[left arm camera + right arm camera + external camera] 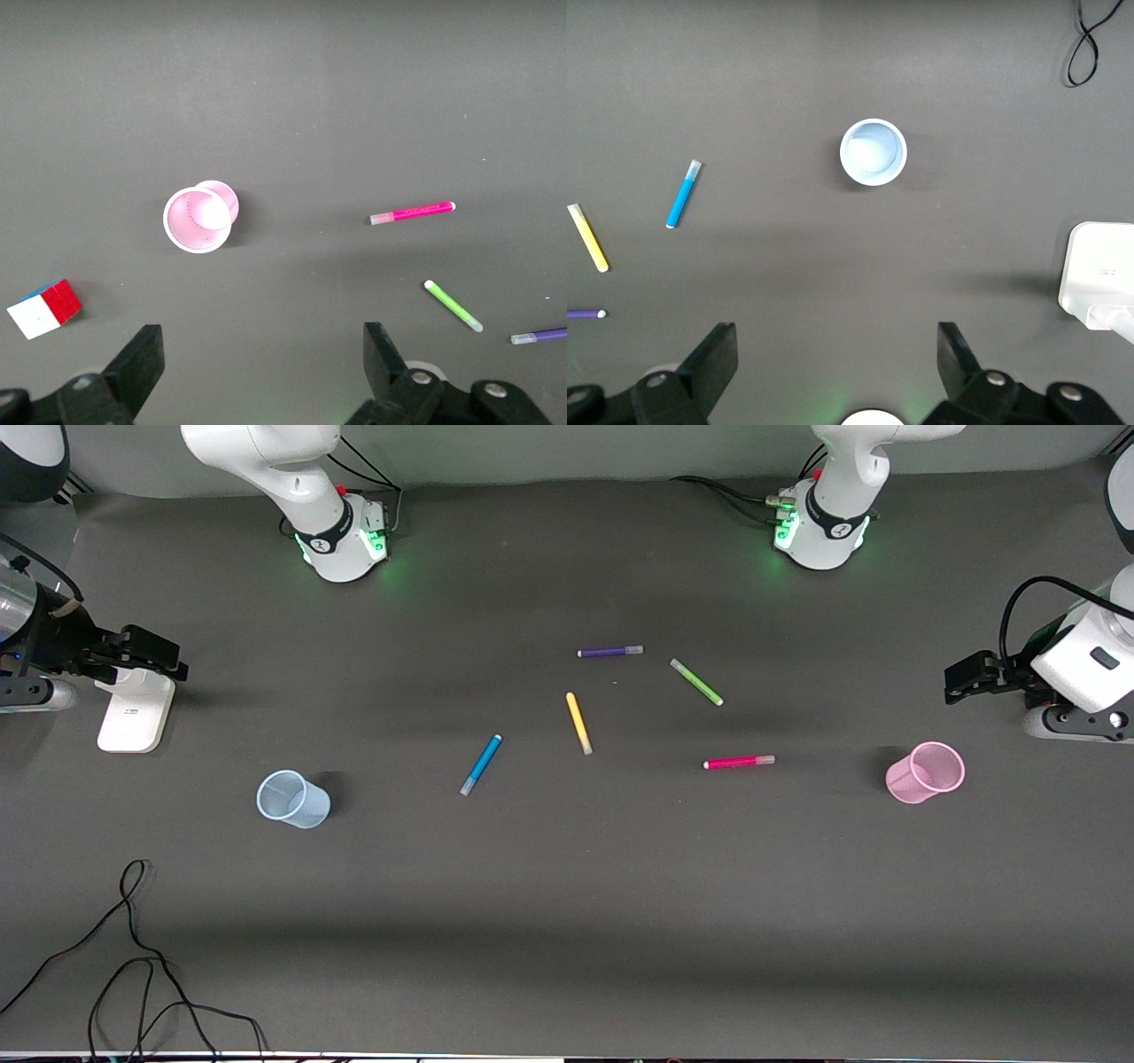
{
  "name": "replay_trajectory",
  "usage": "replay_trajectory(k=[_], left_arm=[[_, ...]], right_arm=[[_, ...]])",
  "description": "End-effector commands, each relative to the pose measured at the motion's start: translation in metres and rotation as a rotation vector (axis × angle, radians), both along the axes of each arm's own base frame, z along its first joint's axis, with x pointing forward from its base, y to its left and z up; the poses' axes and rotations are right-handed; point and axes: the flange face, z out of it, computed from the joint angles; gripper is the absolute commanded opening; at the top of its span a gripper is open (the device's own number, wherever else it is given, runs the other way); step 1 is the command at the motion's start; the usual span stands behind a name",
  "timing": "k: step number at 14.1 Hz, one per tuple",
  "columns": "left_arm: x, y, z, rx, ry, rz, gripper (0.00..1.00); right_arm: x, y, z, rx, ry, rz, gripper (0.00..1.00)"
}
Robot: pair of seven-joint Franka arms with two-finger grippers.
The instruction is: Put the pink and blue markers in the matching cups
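Note:
The pink marker [738, 763] lies flat mid-table, toward the left arm's end, and shows in the left wrist view [413, 212]. The blue marker [481, 764] lies flat toward the right arm's end and shows in the right wrist view [683, 194]. The light pink cup [925, 772] stands upright at the left arm's end [200, 217]. The pale blue cup [292, 799] stands upright at the right arm's end [873, 152]. My left gripper [957, 677] is open and empty above the table beside the pink cup [262, 341]. My right gripper [168, 657] is open and empty above the table's right-arm end [836, 341].
A purple marker [609, 652], a green marker [696, 682] and a yellow marker [578, 723] lie between the two task markers. A white block [135, 708] sits under the right gripper. A colour cube [44, 308] lies near the pink cup. A black cable [133, 957] loops near the front edge.

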Motion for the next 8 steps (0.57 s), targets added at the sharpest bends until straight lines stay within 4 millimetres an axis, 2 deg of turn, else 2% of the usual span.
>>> replay_trajectory(k=[1,6,8], left_arm=[[-0.0002,-0.0019,0.0021,-0.008,-0.002,-0.006,1.00],[-0.0006,-0.0027,0.0032,-0.007,-0.001,0.011,1.00],[-0.0013,-0.0070,0.0028,0.002,0.003,0.119,1.00]], right_arm=[[0.0011,0.0076,0.0065,0.011,0.002,0.020,1.00],[0.0038,0.0112,-0.0001,0.010,0.016,0.024,1.00],[0.0048,0.0115,-0.0027,0.011,0.022,0.023,1.00]])
